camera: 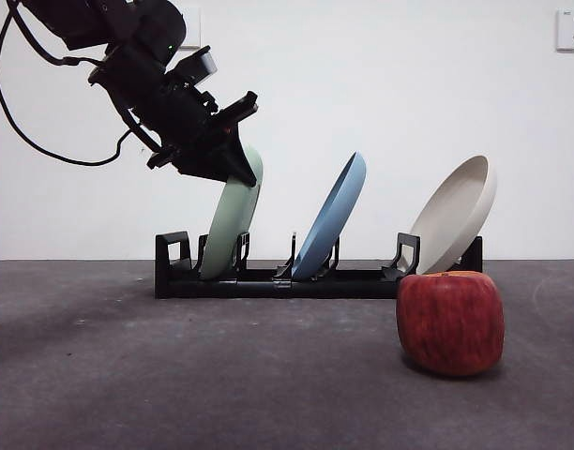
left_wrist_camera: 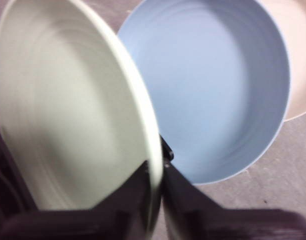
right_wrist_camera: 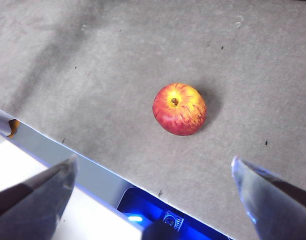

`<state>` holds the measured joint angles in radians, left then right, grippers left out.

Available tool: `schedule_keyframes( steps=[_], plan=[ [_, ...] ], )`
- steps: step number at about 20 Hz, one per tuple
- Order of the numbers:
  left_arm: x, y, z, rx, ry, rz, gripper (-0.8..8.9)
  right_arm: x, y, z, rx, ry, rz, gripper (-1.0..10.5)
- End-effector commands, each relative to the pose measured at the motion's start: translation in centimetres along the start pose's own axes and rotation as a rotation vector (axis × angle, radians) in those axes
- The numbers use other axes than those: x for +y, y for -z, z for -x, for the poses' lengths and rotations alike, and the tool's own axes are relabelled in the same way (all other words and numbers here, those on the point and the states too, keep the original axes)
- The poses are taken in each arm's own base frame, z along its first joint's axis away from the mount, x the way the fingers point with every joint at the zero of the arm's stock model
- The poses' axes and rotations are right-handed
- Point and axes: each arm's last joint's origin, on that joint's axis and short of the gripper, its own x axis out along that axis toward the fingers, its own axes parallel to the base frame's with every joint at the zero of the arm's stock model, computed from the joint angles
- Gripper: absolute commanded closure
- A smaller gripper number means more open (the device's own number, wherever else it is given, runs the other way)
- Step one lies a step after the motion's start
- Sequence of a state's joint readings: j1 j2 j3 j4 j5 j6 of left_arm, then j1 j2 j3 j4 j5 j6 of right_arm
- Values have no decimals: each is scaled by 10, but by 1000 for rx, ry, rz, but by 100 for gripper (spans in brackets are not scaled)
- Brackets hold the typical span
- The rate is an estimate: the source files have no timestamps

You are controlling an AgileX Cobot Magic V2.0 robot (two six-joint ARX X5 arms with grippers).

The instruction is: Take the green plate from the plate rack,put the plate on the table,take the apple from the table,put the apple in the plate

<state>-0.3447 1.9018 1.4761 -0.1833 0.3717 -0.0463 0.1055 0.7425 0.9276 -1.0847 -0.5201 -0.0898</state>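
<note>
Dark grey table (camera: 174, 375), apple (camera: 450, 322) nearest, red, blocky, well apart from right gripper (right_wrist_camera: 153, 172), jaws spread wide. Behind, green plate (camera: 233, 225), matte sage, is seated in plate rack (camera: 268, 281) end slot, rim pinched by left gripper (left_wrist_camera: 157, 192). Risks judged: rim slip, snag on prongs, blue plate (left_wrist_camera: 218, 90) clipped.

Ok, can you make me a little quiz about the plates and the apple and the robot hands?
1. True or false: the apple already lies in the green plate.
2. Which plate does the left hand grip at the rim? A blue, B green, C beige.
3. Fill in: the right hand hangs open above the ____.

Key: 1 false, the apple sits on the table, and the green plate stands in the plate rack. 2 B. 3 apple.
</note>
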Motion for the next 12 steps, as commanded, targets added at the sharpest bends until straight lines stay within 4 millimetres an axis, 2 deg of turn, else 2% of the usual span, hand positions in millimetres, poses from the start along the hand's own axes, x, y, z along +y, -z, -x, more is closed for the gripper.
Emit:
schedule_keyframes(
  steps=[1, 7, 12],
  plan=[
    [0, 1, -4, 2, 40, 2, 826, 1, -1, 1, -5, 1, -1, 257],
    [-2, -4, 2, -16, 52, 7, 822, 1, -1, 1, -5, 1, 0, 257],
    [-12, -30, 29, -81, 48, -17, 822, 1, -1, 1, -5, 1, 3, 257]
  ],
)
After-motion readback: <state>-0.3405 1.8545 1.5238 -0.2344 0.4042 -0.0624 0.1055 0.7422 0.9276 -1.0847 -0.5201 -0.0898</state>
